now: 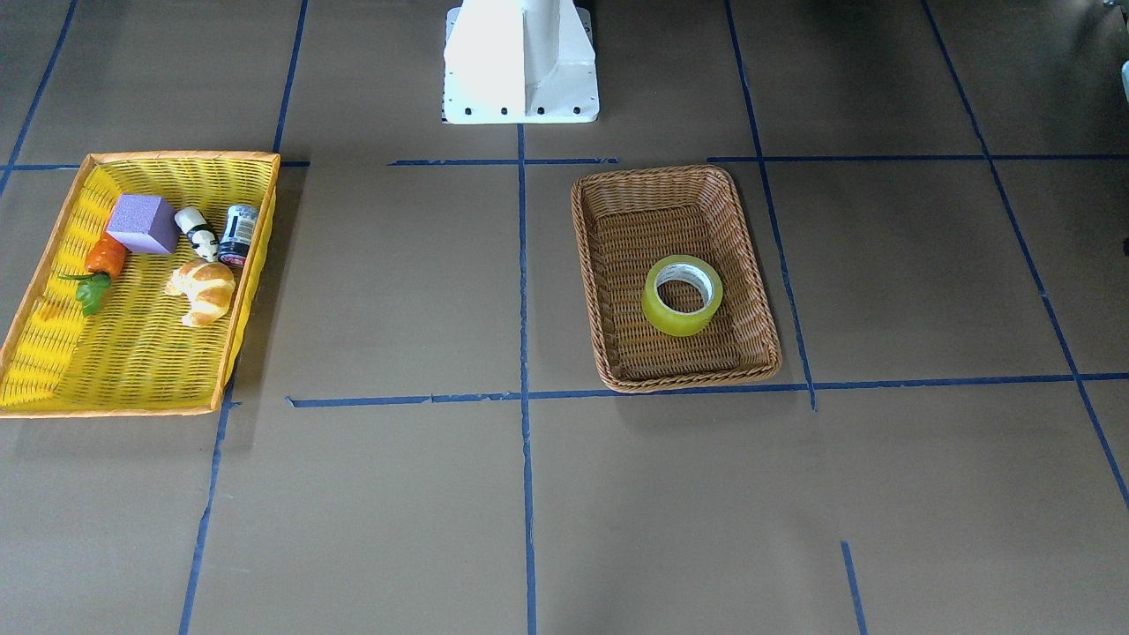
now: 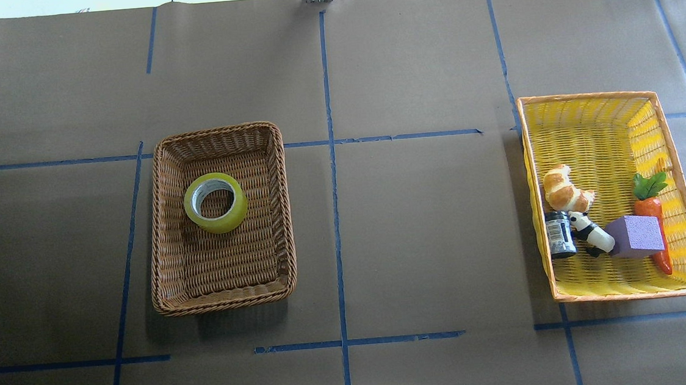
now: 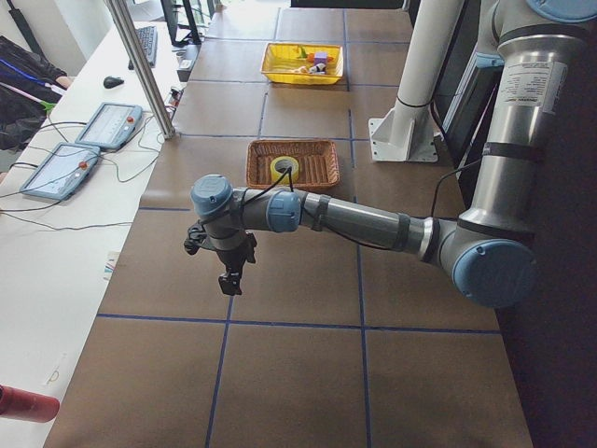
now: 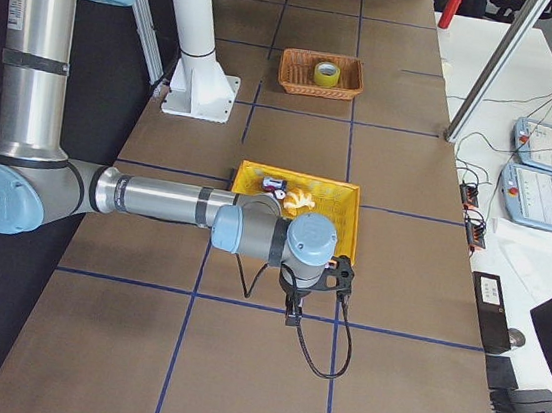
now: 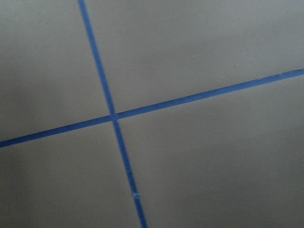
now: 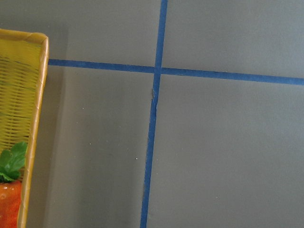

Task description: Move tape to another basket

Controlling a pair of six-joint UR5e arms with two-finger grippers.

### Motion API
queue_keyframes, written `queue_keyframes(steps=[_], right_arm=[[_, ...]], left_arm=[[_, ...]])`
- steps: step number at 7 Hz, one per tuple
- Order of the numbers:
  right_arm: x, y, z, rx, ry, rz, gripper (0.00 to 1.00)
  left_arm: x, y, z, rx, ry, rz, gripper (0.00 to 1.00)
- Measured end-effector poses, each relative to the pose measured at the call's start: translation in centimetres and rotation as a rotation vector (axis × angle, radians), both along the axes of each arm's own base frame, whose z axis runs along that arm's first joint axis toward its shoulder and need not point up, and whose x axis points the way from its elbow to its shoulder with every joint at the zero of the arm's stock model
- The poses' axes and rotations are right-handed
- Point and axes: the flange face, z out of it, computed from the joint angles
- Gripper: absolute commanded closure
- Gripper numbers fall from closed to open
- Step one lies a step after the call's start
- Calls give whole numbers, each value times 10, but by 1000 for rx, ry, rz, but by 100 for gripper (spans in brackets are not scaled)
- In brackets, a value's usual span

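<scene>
Tape: lies flat inside basket, nr its middle; L gripper & R gripper both well apart from basket, both open; est. status: move looks done, nothing obvious left.

Yellow tape flat in brown wicker basket, apparently off-centre.

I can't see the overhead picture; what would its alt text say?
A yellow tape roll lies flat in a brown wicker basket on the left of a brown table; on the right, a yellow basket holds a croissant, a panda, a can, a purple block and a carrot.
</scene>
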Motion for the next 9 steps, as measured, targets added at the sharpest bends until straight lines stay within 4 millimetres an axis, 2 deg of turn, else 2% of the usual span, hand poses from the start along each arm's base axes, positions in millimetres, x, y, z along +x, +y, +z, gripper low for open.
queue_keyframes(steps=[2,5,8,9], right_arm=[[-3,1,5,-15,-40,4,0],[-3,-1,5,-24,-54,12,0],[-3,-3,1,-19,-50,13,0],[-3,-4,0,-15,-50,13,0]], left_arm=[[-13,2,17,-24,8,-13,0],[-22,11,38,-67,35,-33,0],[-55,20,77,-121,37,-96,0],[-58,27,87,-130,38,-103,0]])
